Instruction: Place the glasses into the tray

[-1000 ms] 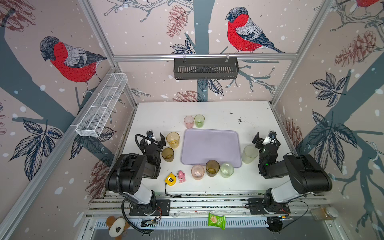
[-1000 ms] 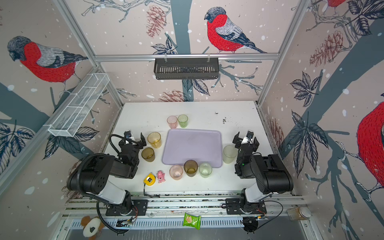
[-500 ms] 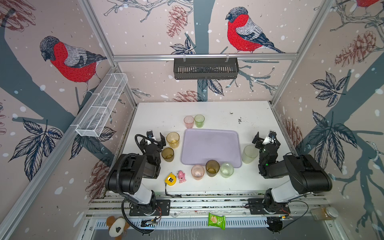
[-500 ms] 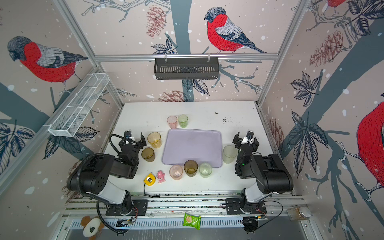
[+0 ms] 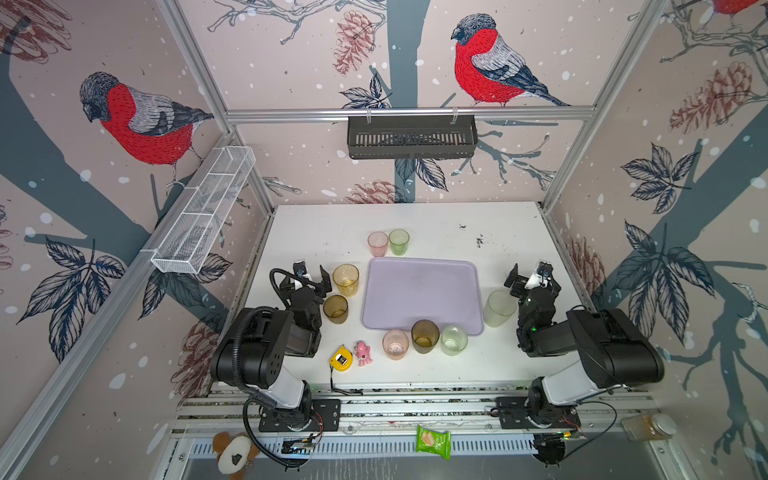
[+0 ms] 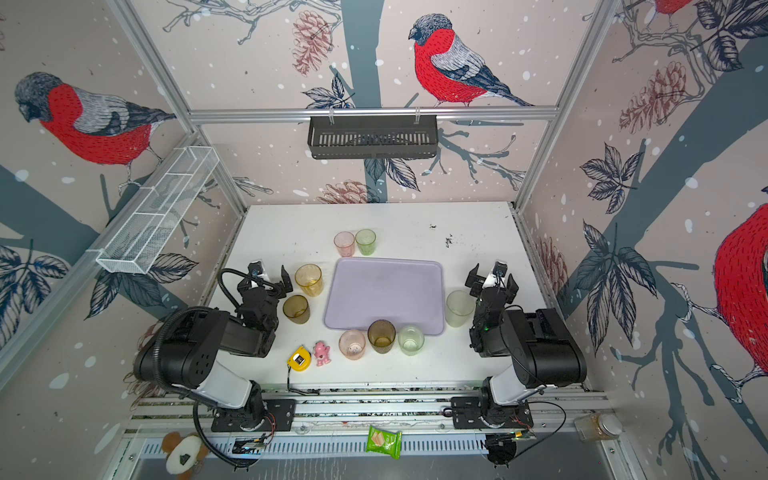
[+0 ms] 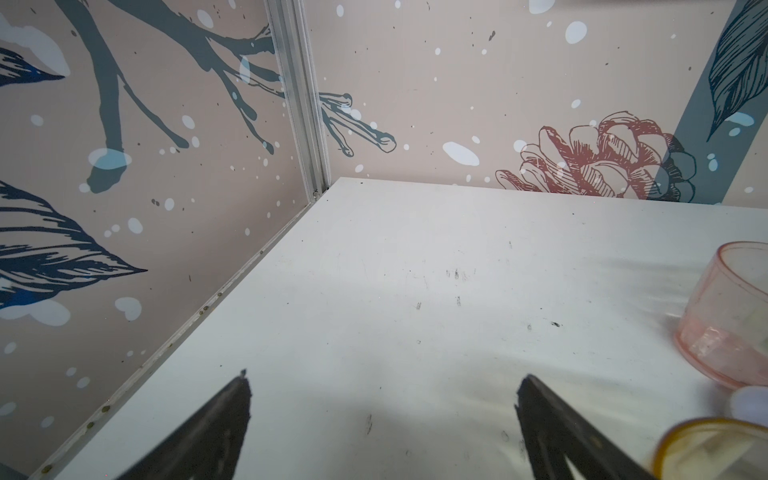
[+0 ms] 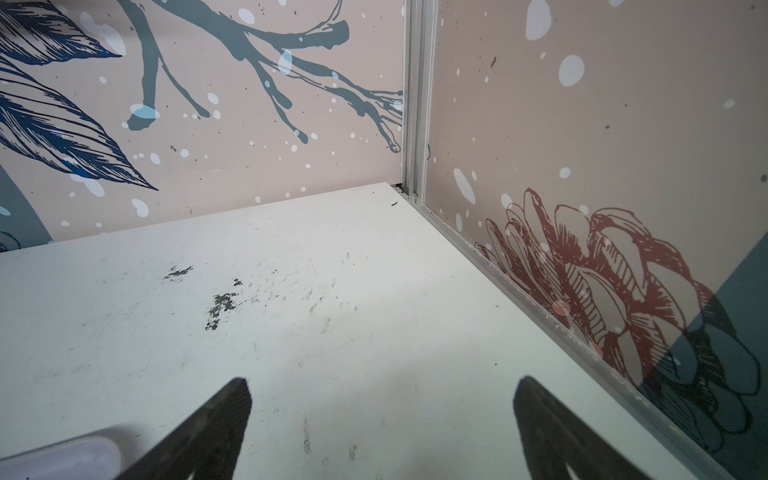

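Where it lies, tray (image 5: 419,291) looks lavender — (low-rimmed).

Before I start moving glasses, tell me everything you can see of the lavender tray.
The tray is a large, flat, pale-lavender rectangle with rounded corners and a low raised rim, smooth like plastic. It lies flat at the middle of the white table, long side running left to right. Nothing stands in it. Glasses stand around it; the brown glass and pale green glass at its near edge overlap its rim in view, so contact cannot be told.
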`<state>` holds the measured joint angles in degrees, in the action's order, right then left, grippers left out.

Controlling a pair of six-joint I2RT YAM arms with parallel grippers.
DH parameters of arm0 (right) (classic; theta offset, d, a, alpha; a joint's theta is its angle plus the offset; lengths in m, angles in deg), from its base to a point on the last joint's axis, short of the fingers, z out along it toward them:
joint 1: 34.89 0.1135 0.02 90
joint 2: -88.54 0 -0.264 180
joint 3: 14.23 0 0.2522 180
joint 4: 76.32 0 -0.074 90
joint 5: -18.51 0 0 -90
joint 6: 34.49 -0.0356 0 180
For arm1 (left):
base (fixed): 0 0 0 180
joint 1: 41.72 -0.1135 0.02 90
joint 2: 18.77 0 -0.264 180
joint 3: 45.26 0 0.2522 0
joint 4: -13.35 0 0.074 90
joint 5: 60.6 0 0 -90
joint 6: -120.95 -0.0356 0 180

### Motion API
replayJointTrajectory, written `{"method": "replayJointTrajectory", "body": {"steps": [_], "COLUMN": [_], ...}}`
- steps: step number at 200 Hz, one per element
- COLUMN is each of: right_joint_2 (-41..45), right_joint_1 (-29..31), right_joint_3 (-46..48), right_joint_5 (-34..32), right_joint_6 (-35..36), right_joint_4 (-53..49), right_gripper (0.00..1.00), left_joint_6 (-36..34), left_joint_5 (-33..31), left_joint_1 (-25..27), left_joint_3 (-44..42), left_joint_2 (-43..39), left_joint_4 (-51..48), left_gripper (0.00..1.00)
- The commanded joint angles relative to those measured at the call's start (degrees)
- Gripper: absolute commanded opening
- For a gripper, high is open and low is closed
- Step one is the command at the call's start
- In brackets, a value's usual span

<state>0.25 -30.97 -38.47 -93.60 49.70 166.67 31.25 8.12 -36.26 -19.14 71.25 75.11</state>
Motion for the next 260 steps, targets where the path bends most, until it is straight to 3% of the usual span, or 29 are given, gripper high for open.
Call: {"method": "replayJointTrajectory", "body": {"steps": [1,70,135,171,198,224,260], "right_joint_2": [-0.06,0.96,11.68,19.08,26.56,35.18,41.47], "right_joint_1": [0.03,1.43,2.5,3.53,4.29,5.38,5.48], "right_joint_3": [-0.09,-0.21,-1.17,-2.0,-4.77,-7.3,-18.03], "right_joint_5": [-0.48,-2.27,-1.48,-1.33,-1.69,-2.04,-5.04], "right_joint_6": [0.0,1.42,2.38,2.89,1.11,1.07,0.29], "right_joint_4": [1.55,0.96,-9.78,-17.39,-27.09,-35.61,-57.69], "right_gripper": [1.0,1.0,1.0,1.0,1.0,1.0,1.0], "left_joint_6": [0.23,1.11,1.7,1.99,4.08,5.85,8.03], "left_joint_5": [-0.25,-2.84,-4.46,-5.25,-8.08,-6.73,-2.74], "left_joint_1": [0.0,0.08,0.0,0.0,0.04,0.08,0.08], "left_joint_3": [0.12,-0.23,0.94,4.16,11.7,17.0,23.38], "left_joint_2": [-0.11,-1.52,-5.73,-12.63,-17.0,-20.36,-23.79], "left_joint_4": [2.44,2.26,-3.58,-17.65,-38.49,-53.6,-68.21], "left_gripper": [0.99,0.99,0.99,0.99,0.99,0.99,0.99]}}
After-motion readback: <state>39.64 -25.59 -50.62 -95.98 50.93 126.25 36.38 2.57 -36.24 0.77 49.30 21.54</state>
